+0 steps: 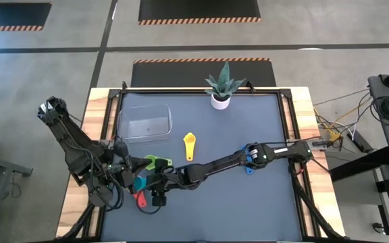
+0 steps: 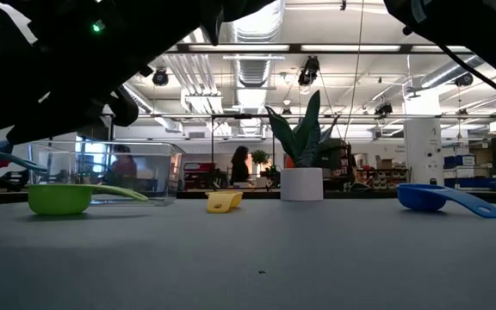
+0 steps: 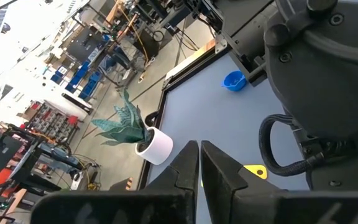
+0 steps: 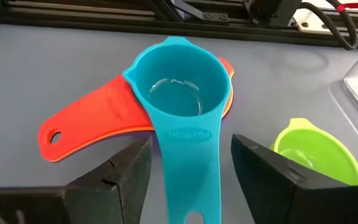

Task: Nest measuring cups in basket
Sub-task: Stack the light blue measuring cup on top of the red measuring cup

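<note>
A teal measuring cup (image 4: 179, 87) sits upright in a red cup (image 4: 92, 121) that has an orange rim (image 4: 227, 99) showing under it, at the table's near left (image 1: 140, 182). My right gripper (image 4: 191, 149) is open. Its fingers stand on either side of the teal handle (image 4: 190, 155), apart from it. A green cup (image 4: 316, 152) lies beside the stack. A yellow cup (image 1: 189, 145) lies mid-table, and a blue cup (image 1: 248, 166) lies under my right arm. The clear basket (image 1: 144, 123) stands at the far left. My left gripper (image 3: 199, 174) hovers shut, touching nothing.
A white pot with a spiky plant (image 1: 220, 94) stands at the far middle edge. My right arm (image 1: 235, 158) stretches across the table from the right. People stand in the room beyond the table (image 2: 239, 164). Bare mat lies at the near right (image 1: 248, 209).
</note>
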